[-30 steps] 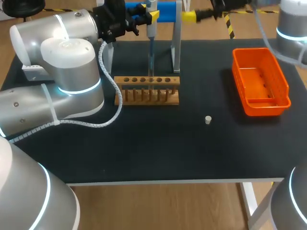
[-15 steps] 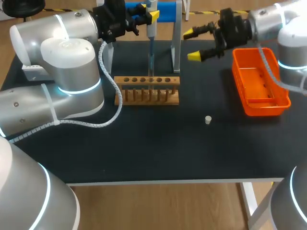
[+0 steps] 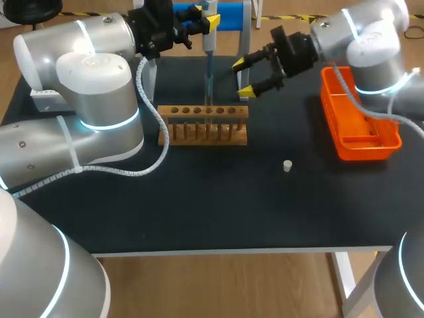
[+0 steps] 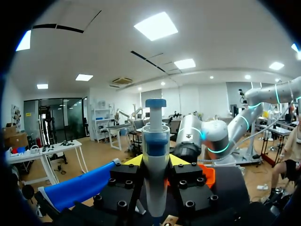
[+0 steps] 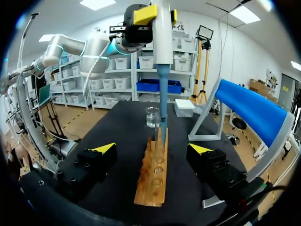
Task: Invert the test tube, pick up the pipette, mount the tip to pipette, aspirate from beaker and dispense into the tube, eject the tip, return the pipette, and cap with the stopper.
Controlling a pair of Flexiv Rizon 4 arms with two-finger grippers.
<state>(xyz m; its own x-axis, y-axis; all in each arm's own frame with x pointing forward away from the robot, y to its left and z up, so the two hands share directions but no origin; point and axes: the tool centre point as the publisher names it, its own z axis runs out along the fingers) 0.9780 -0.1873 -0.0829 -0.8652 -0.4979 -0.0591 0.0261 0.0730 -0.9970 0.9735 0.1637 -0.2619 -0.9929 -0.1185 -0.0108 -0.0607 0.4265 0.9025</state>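
Observation:
My left gripper [image 3: 207, 21] is shut on the white and blue pipette [image 3: 209, 50], held upright at the back of the table. Its thin tip [image 3: 209, 93] reaches down to a hole in the wooden tube rack [image 3: 203, 126]. In the left wrist view the pipette [image 4: 155, 160] stands between the yellow fingertips [image 4: 133, 160]. My right gripper [image 3: 243, 77] hangs open just right of the pipette, above the rack's right end. In the right wrist view the rack [image 5: 153, 176] lies ahead between its open fingers [image 5: 104, 149], with the beaker [image 5: 152, 116] beyond it. The small stopper [image 3: 287, 165] lies on the mat.
An orange bin [image 3: 361, 112] sits at the right of the black table. A metal stand [image 3: 244, 63] with a blue roll [image 3: 228, 13] rises behind the rack, close to my right gripper. In the right wrist view the blue roll [image 5: 254, 113] lies beside my right gripper.
My right arm has swung in from the back right toward the rack and pipette, its gripper staying open. The left arm and the pipette have not moved.

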